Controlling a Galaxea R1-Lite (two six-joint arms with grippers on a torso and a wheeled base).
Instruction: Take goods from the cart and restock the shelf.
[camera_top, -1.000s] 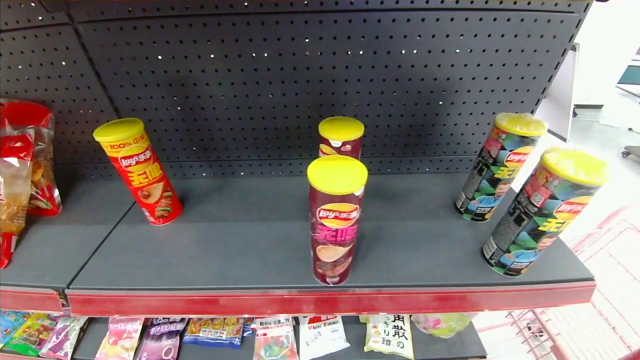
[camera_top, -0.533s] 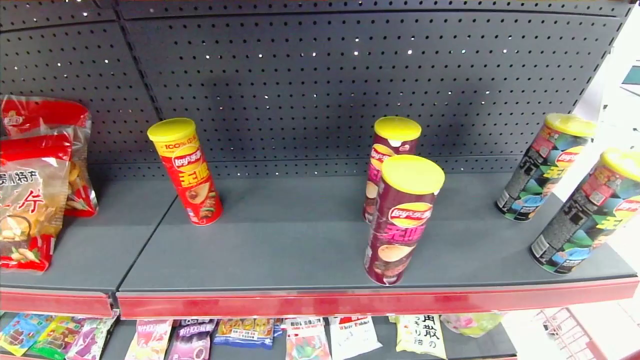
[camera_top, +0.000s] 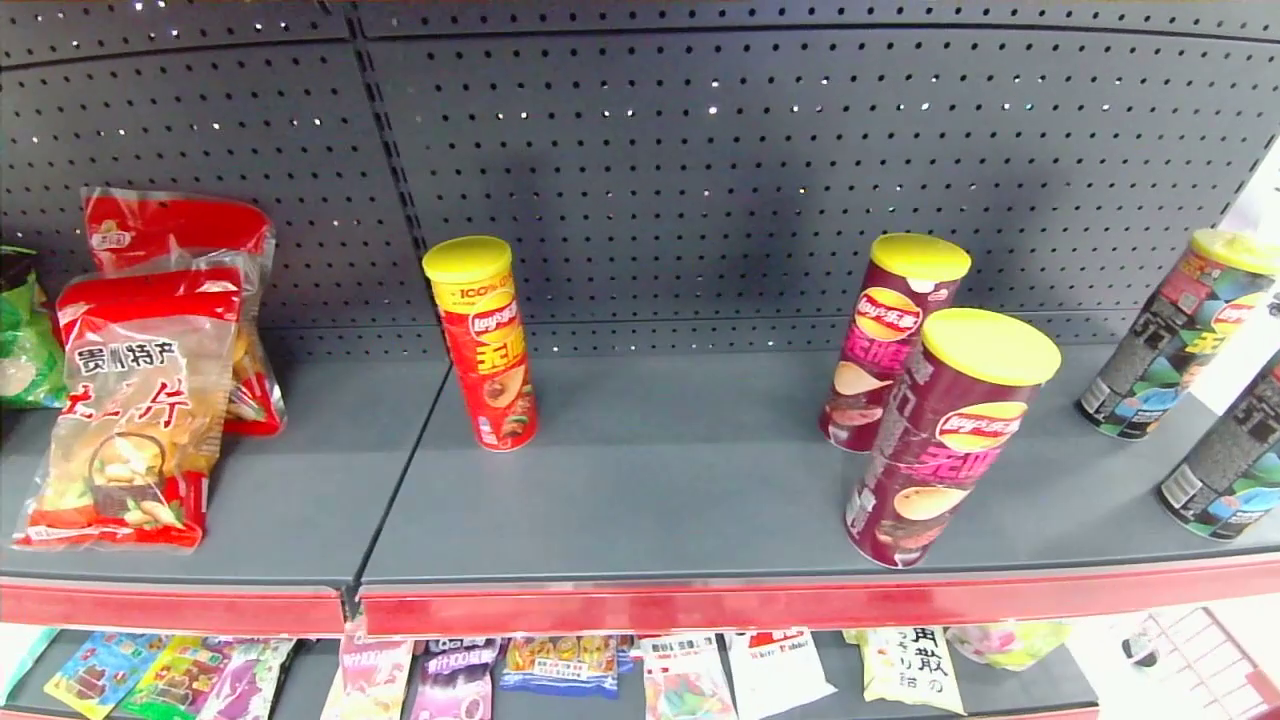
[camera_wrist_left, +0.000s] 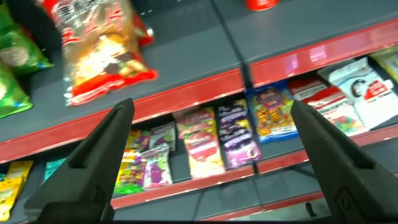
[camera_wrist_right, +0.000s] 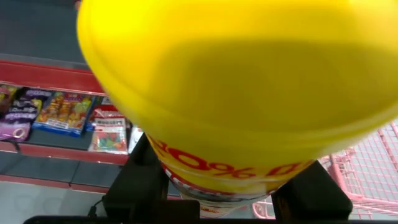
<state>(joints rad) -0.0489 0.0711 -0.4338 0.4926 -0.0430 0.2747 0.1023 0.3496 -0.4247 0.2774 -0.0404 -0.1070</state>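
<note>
Your right hand (camera_wrist_right: 230, 199) grips a chip can (camera_wrist_right: 236, 93), lid end toward its wrist camera; left hand (camera_wrist_left: 211, 109) released, shelf (camera_top: 650, 480) at twelve o'clock.

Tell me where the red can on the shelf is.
Head view: the red can stands on the shelf, left of centre, between red snack bags on its left and two maroon cans on its right.

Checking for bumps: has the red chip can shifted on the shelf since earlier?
No. The red can still stands just right of the shelf seam; only the camera panned.
</note>
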